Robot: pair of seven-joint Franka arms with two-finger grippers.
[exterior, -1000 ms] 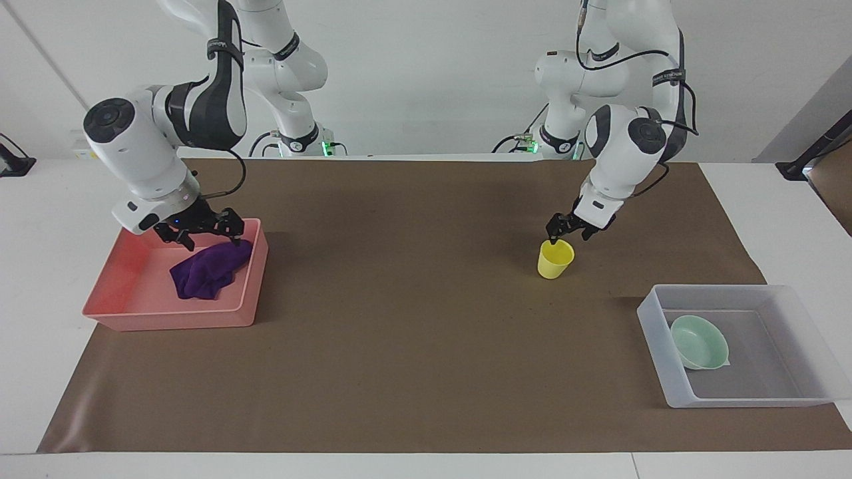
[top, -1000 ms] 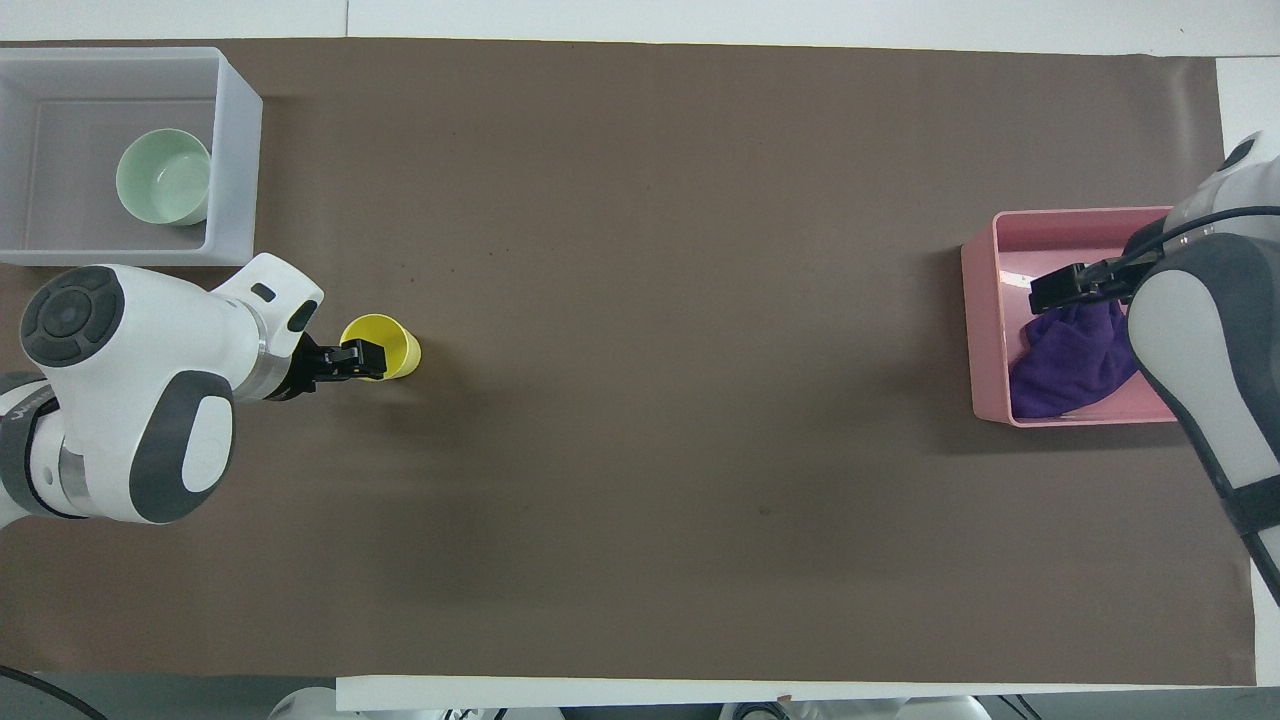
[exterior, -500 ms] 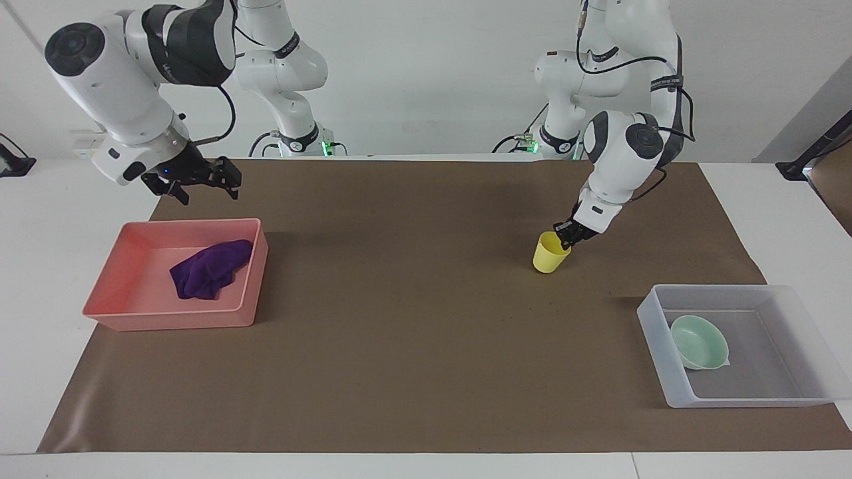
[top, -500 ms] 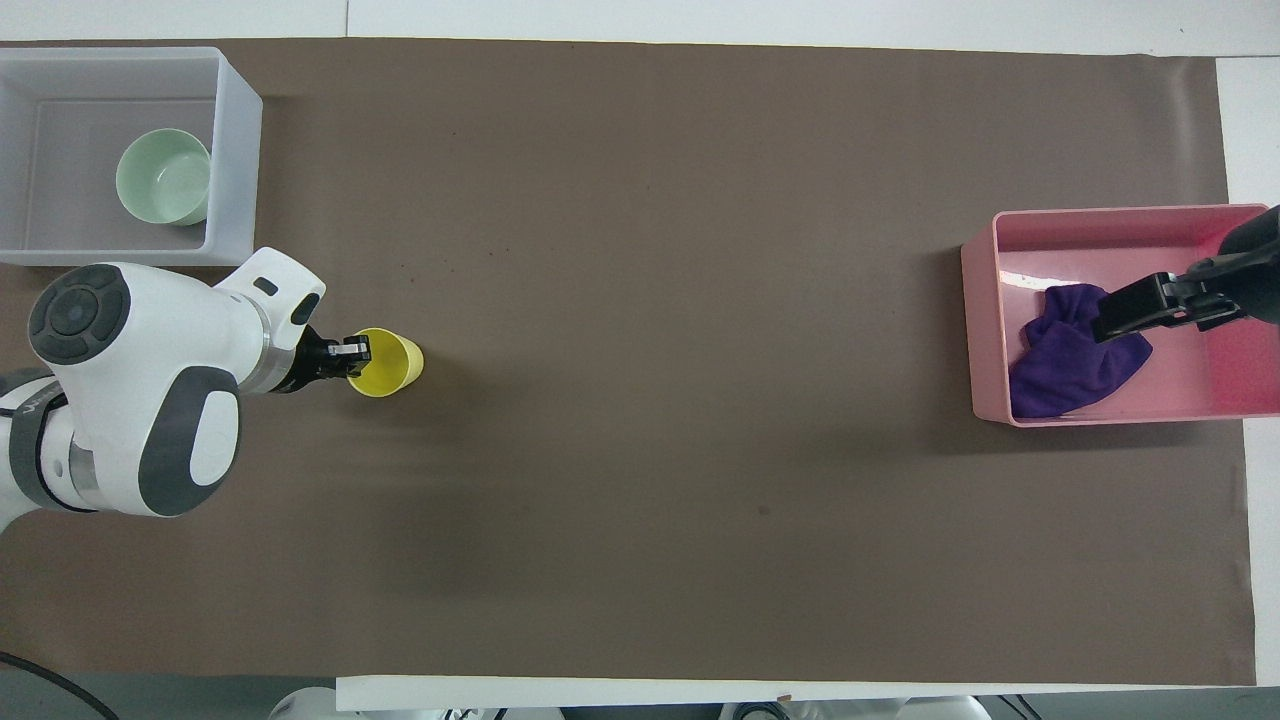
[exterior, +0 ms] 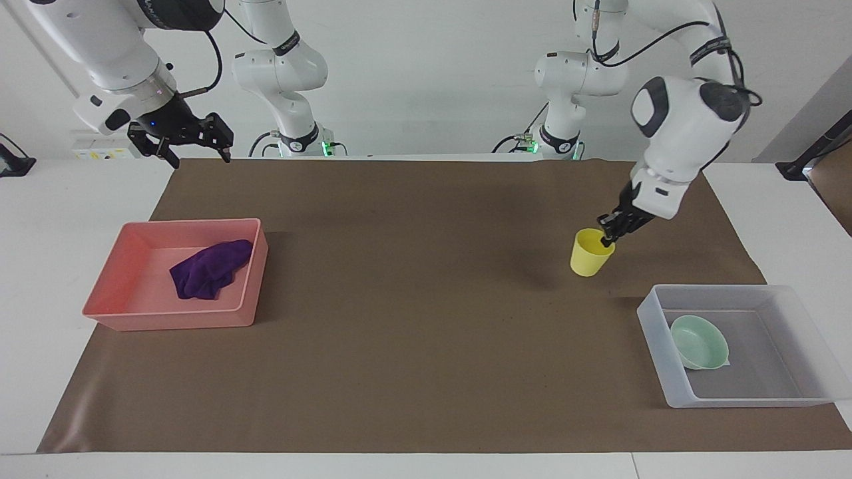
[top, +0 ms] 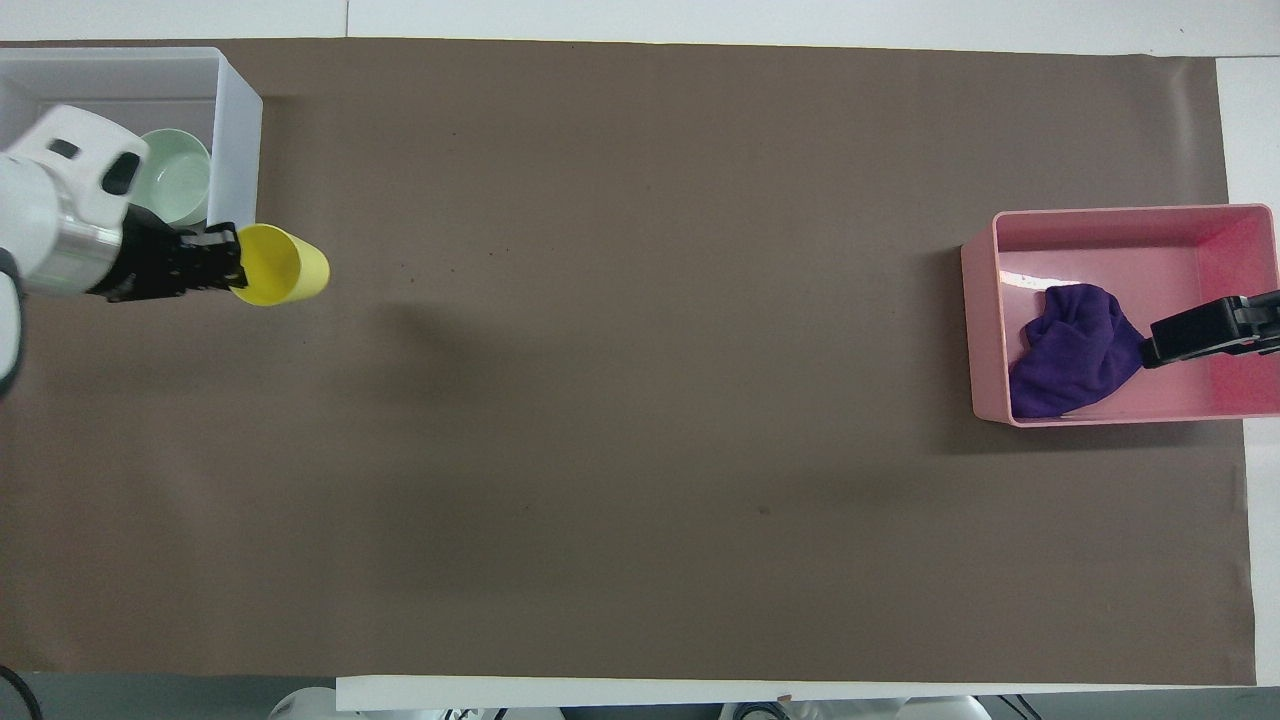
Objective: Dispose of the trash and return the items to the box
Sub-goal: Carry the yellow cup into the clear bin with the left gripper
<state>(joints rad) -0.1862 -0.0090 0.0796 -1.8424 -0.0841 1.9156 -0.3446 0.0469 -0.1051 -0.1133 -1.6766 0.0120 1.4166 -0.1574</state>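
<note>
My left gripper [exterior: 607,241] pinches only the rim of the yellow cup [exterior: 590,253], raised at the facing view's right over the mat just short of the box [exterior: 732,399] holding the bowl [exterior: 699,341], so it could swing loose; my right gripper [exterior: 180,141] waits spread at upper left above the rag [exterior: 208,269] lying in the pink tray [exterior: 166,318].

A pink tray [exterior: 126,313] [top: 980,330] sat on a brown mat [exterior: 413,299] [top: 640,400] toward the right arm's end of the table [exterior: 46,266]. The mat covered most of the white table, leaving bare margins at its ends.
</note>
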